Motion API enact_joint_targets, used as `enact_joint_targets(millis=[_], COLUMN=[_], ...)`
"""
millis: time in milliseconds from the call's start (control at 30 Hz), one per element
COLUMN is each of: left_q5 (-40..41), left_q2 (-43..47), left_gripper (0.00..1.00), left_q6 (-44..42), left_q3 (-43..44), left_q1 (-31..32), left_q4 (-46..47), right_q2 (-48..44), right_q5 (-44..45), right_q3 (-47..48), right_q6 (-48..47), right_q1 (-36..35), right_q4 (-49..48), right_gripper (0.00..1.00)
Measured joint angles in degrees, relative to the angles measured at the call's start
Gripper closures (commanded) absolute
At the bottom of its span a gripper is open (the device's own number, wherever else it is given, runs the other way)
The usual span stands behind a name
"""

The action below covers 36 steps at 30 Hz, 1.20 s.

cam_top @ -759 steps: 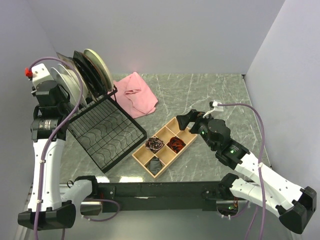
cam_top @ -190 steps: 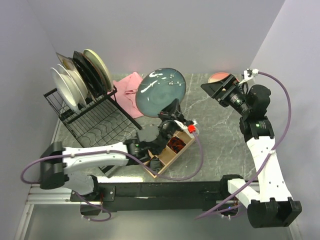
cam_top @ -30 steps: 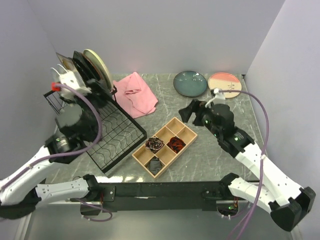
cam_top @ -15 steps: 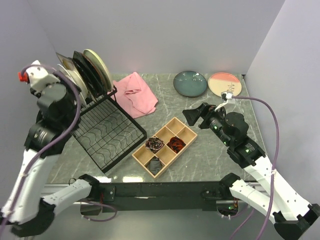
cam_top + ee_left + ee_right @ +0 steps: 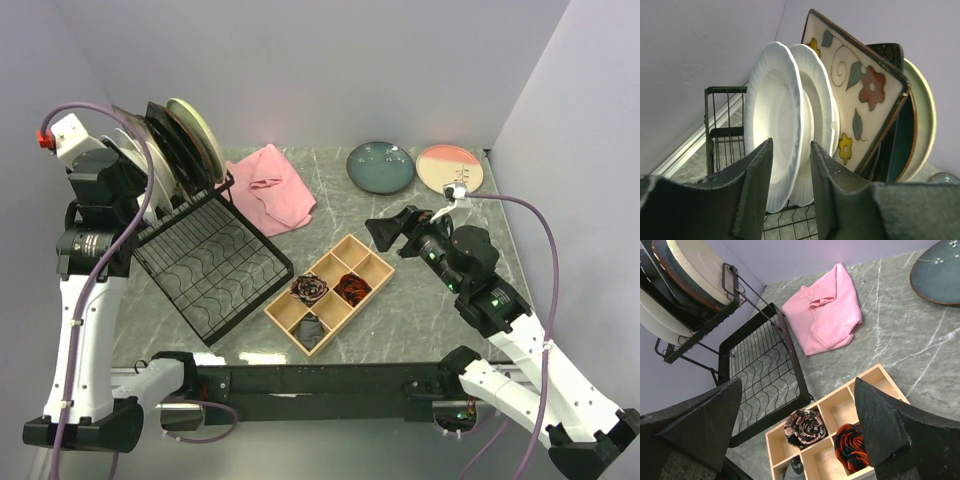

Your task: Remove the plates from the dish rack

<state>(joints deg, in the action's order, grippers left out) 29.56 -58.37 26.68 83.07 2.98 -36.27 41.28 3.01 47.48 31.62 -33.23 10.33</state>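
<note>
The left tool stood narrow, with the rim of the front white plate between its fingers; I cannot tell if they already pressed it. This plate stood upright in the dish rack, and behind it stood a second white plate and a square cream floral plate. A teal plate and a pink-cream plate lay side by side at the far side of the table. The right tool was wide and held nothing, above the wooden tray.
</note>
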Motion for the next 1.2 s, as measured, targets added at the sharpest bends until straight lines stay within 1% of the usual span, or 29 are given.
enact_joint_targets(millis=[267, 433, 733, 867, 1067, 1200], left_q5=[-4.35, -8.5, -13.03, -13.73, -14.78, -15.32], left_q2=[0.66, 0.94, 0.28, -0.46, -0.5, -0.55], left_gripper=[0.55, 0.57, 0.62, 0.67, 0.68, 0.74], left_q6=[0.15, 0.15, 0.15, 0.0, -0.02, -0.02], left_q3=[-2.58, -4.39, -6.14, -6.25, -7.58, -8.7], left_q1=[-3.48, -6.1, -8.0, -8.2, -8.26, -8.26], left_q4=[0.17, 2.47, 4.68, 5.31, 6.6, 6.97], right_q2=[0.07, -0.46, -0.52, -0.52, -0.57, -0.68], right_q5=[-0.02, 0.17, 0.42, 0.42, 0.44, 0.59], right_q3=[-0.07, -0.2, -0.22, -0.24, -0.26, -0.26], right_q6=[-0.2, -0.31, -0.63, -0.66, -0.66, -0.66], right_q1=[0.0, 0.0, 0.0, 0.0, 0.0, 0.0], right_q4=[-0.02, -0.02, -0.04, -0.04, -0.04, -0.04], right_gripper=[0.02, 0.02, 0.02, 0.01, 0.01, 0.01])
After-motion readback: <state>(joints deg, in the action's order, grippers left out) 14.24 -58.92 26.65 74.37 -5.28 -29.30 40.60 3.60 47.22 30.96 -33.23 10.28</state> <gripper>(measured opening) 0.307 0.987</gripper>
